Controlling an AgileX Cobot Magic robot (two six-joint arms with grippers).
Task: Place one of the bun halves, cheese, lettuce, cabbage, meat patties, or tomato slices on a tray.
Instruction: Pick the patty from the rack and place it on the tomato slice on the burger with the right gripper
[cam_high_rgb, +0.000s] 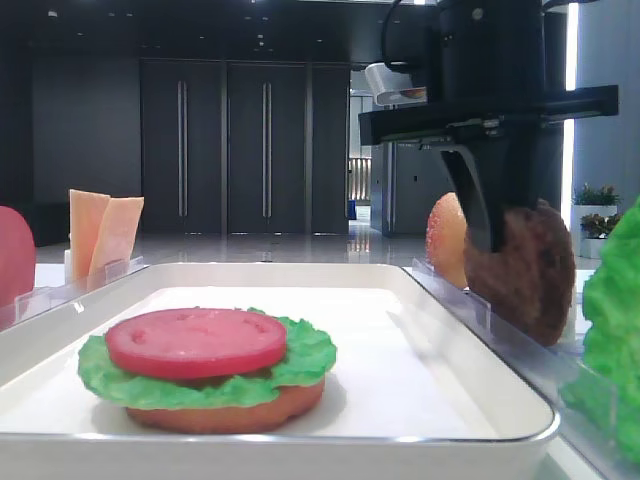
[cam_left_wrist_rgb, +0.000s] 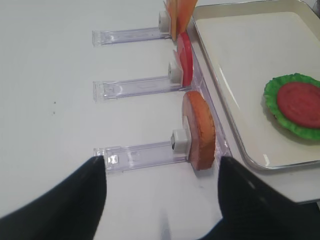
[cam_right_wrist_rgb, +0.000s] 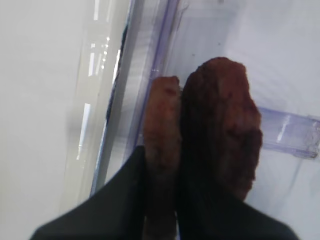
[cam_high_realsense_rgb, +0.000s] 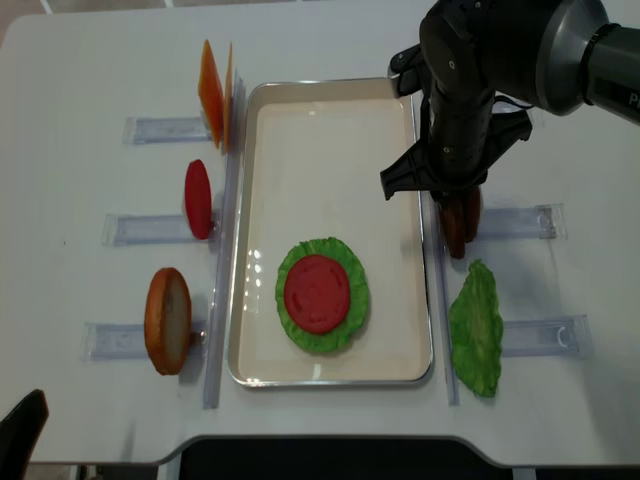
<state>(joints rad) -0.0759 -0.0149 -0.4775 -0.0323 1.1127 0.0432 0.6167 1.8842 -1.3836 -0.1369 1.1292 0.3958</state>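
The right gripper (cam_high_realsense_rgb: 458, 215) is hanging over the rack (cam_high_realsense_rgb: 510, 222) just off the right rim of the tray (cam_high_realsense_rgb: 330, 120), and its fingers (cam_right_wrist_rgb: 145, 200) are pinching one of the meat patties (cam_right_wrist_rgb: 220, 125) standing on edge there. In the right wrist view, two dark patties are sitting side by side, upright, the black fingers pressing in from below them. From the low front view, the gripped patty (cam_high_rgb: 525, 270) is showing as a rough brown disc just beyond the tray's right edge, a black finger (cam_high_rgb: 480, 200) lying across its face.

On the tray itself, a stack is sitting toward the near end: a bun half (cam_high_rgb: 230, 412) at the bottom, a lettuce leaf (cam_high_realsense_rgb: 325, 295) on it, a tomato slice (cam_high_realsense_rgb: 317, 293) on top. Another lettuce leaf (cam_high_realsense_rgb: 475, 328) is leaning in the rack just right of the tray, nearer the front than the patties.

Left of the tray, three clear racks are lining up. Cheese slices (cam_high_realsense_rgb: 213, 92) are standing upright beside the far corner, a second tomato slice (cam_high_realsense_rgb: 198, 198) is standing beside the middle of the rim, and another bun half (cam_high_realsense_rgb: 168, 320) is standing beside the near corner.

The left gripper (cam_left_wrist_rgb: 162, 200) is hovering well left of the tray, fingers (cam_left_wrist_rgb: 75, 200) spread wide, with nothing between them, looking down at that bun half (cam_left_wrist_rgb: 199, 130) in its rack.
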